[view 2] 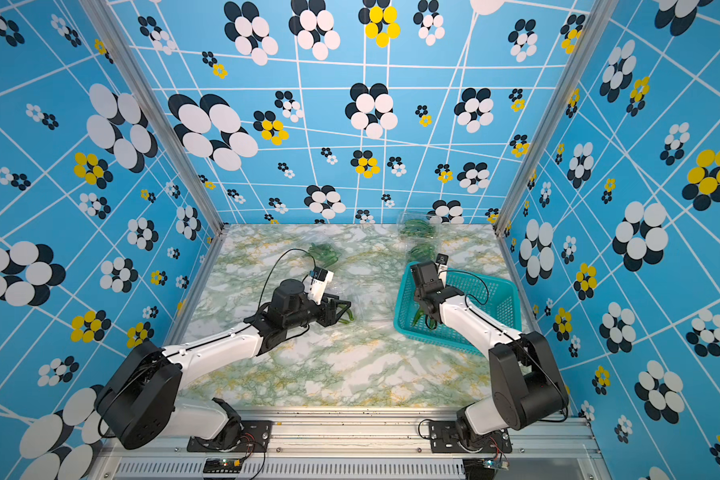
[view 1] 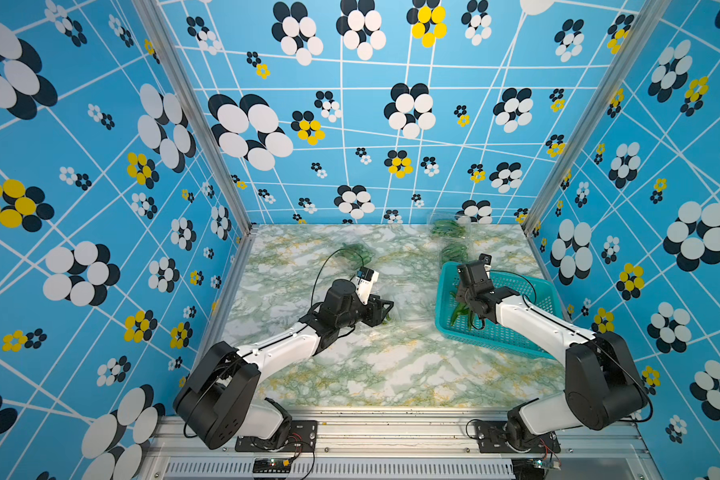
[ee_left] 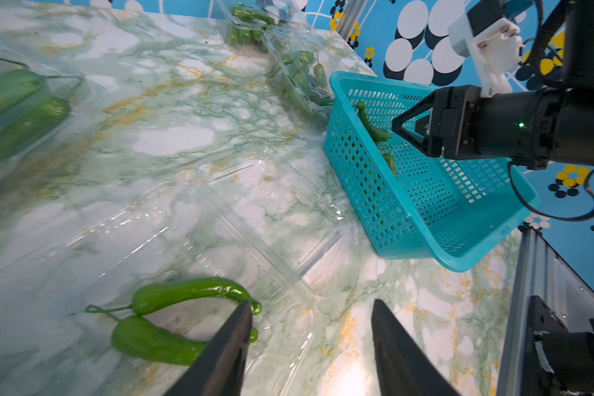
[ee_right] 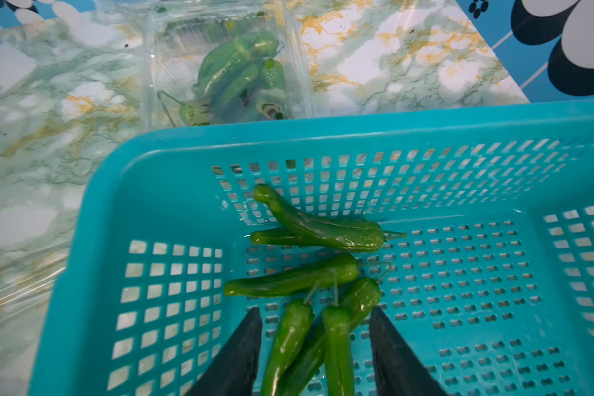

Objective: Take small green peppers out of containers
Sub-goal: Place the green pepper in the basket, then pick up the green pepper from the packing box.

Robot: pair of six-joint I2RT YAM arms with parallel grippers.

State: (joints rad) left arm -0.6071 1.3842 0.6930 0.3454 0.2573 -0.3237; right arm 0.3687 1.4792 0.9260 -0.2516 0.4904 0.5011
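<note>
Right gripper [ee_right: 314, 310], jaws parted, hangs over small green peppers [ee_right: 323, 236] lying loose in the teal basket [ee_right: 288, 133]. Left gripper [ee_left: 311, 301], jaws also apart and empty, hovers at an opened container [ee_left: 220, 219] where two peppers [ee_left: 186, 295] lie. Filled containers [ee_left: 278, 41] sit just beyond the basket.
</note>
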